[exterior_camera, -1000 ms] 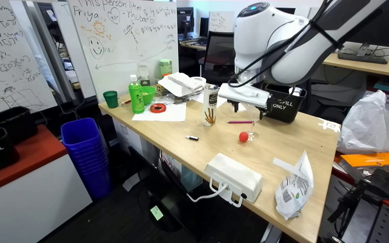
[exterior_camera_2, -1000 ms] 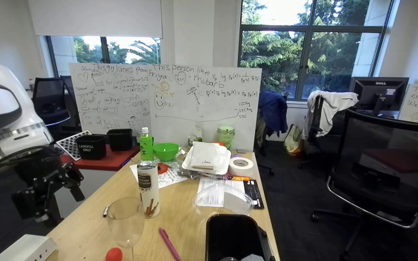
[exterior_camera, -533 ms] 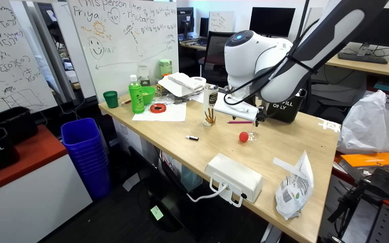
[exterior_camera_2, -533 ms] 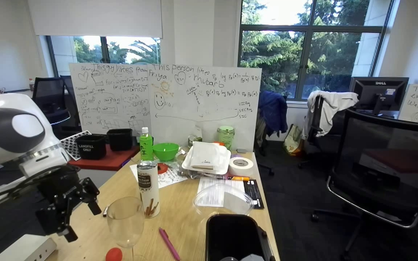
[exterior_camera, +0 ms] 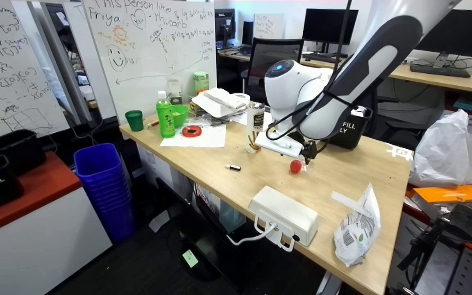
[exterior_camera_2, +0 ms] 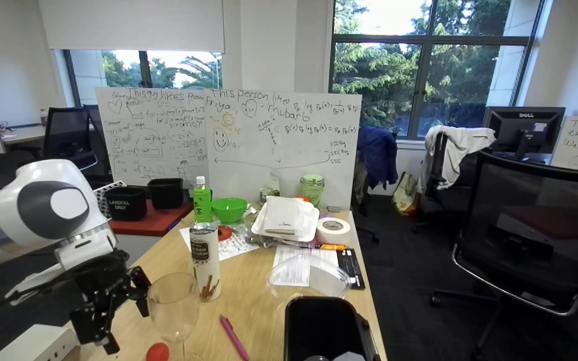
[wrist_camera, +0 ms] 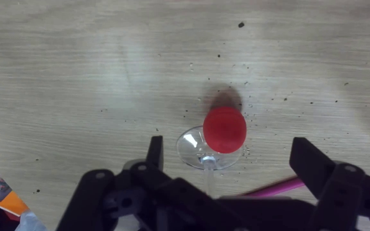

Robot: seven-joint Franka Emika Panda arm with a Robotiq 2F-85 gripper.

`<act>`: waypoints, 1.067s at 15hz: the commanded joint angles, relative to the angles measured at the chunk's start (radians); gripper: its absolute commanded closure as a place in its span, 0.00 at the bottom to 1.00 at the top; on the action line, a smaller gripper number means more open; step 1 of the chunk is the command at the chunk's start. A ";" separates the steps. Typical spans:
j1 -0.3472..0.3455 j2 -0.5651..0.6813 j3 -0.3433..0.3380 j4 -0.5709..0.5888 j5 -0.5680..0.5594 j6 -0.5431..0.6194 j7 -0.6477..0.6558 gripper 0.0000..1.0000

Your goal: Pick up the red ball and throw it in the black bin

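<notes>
Whiteboards (exterior_camera: 154, 61) stand behind a light wood table (exterior_camera: 355, 172); everything on it sits where it did a second ago, only the arm (exterior_camera: 285, 90) differs. It's lower now, gripper (exterior_camera_2: 127, 330) down nearer the wine glass (exterior_camera_2: 173, 306) and the red ball (exterior_camera_2: 157, 352); jaws spread wide, holding nothing. Ball is on the table, in from the edges, same spot as before, just beside the glass's foot (exterior_camera: 309, 166); can't tell if they touch. Wrist view has it between the two fingers (wrist_camera: 156, 154), apart from both. Ball's underside is cropped in an exterior view; the glass is mostly behind the gripper in an exterior view, foot peeking out. Pink pen (exterior_camera_2: 234, 337) partly covered by the gripper in the wrist view. Black bin (exterior_camera: 355, 135) stands at the table's far edge, arm hiding most of its white lettering. Something pale pokes above it; grey bits show inside its rim (exterior_camera_2: 287, 333), too cropped to identify. Green bowl (exterior_camera: 182, 119), at the edge by the whiteboards beside the green bottle (exterior_camera: 165, 119), holds something pale, too small to name. Blue bins (exterior_camera: 105, 188) are stacked off the table's left corner; two more black bins (exterior_camera_2: 127, 205) sit on a red-topped cabinet (exterior_camera: 55, 176), insides too dark to read.
</notes>
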State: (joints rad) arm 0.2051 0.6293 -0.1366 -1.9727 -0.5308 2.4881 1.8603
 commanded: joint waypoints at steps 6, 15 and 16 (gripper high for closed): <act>0.022 0.113 -0.035 0.104 0.108 -0.019 -0.025 0.00; 0.034 0.177 -0.068 0.170 0.116 -0.044 -0.024 0.00; 0.033 0.182 -0.069 0.177 0.118 -0.050 -0.024 0.00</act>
State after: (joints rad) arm 0.2186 0.7886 -0.1860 -1.8296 -0.4441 2.4728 1.8552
